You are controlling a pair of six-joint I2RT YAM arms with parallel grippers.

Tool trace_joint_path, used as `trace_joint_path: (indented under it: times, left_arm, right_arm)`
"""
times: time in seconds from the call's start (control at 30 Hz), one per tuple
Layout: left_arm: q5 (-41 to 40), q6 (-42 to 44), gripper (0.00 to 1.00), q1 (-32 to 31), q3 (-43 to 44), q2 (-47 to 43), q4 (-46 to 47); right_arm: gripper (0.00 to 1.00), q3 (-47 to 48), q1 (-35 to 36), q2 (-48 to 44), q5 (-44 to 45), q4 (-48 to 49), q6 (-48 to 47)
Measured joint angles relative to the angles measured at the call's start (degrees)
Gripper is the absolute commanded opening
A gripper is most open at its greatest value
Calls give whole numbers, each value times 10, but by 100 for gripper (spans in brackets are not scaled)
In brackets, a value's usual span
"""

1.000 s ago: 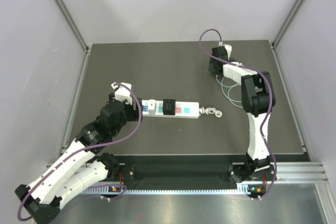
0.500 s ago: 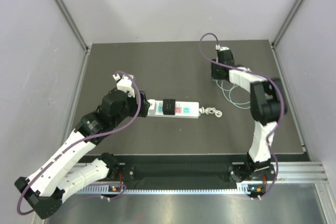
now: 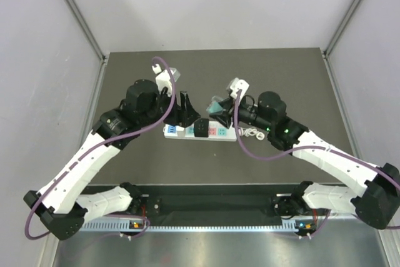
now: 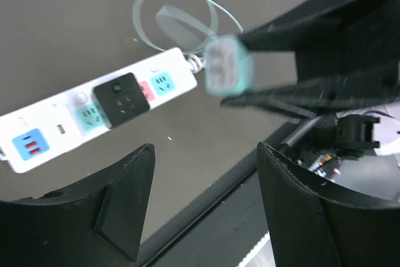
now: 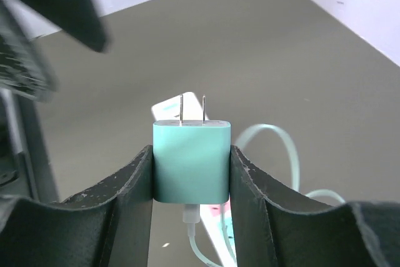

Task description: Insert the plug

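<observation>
A white power strip point(image 3: 178, 131) with coloured sockets lies mid-table, with a black adapter point(image 3: 200, 128) plugged into it. It also shows in the left wrist view point(image 4: 59, 130). My right gripper point(image 3: 220, 109) is shut on a teal plug point(image 3: 215, 106) and holds it in the air high above and slightly behind the strip. In the right wrist view the plug point(image 5: 190, 161) sits squarely between the fingers point(image 5: 128, 186), with its two prongs pointing away. My left gripper point(image 3: 186, 109) is open and empty, hovering over the strip's left half, beside the plug point(image 4: 228, 70).
The plug's thin white cable loops behind the strip point(image 4: 181, 4), with a small coil point(image 3: 253, 133) at the strip's right end. The dark mat point(image 3: 125, 79) is bounded by metal rails and grey walls. The two grippers are close together over the strip.
My right arm has swung from the far back right to the middle, carrying the teal plug. My left gripper has lifted off the strip's left end and moved up and right.
</observation>
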Motion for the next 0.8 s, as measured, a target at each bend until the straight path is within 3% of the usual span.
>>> trace_joint_path:
  times: [0.2,0.37,0.53,0.73,0.8]
  left_arm:
    - [52,-20,70,0,4,23,-1]
    - [76,-38,69,0,-20,23,6]
    - [74,-46,57,2,-41,23,9]
    - [101,-73,51,4,-65,23,42]
    - [120,-92,37,8,-73,23,62]
  right_arm:
    - [0,2,89,0,23,-4,-24]
    - [0,7,117,11,43,-7,-41]
    - [0,7,136,17,61,-5,-52]
    - [0,7,147,16,65,-1,-62]
    - [0,3,147,12,64,5,-66]
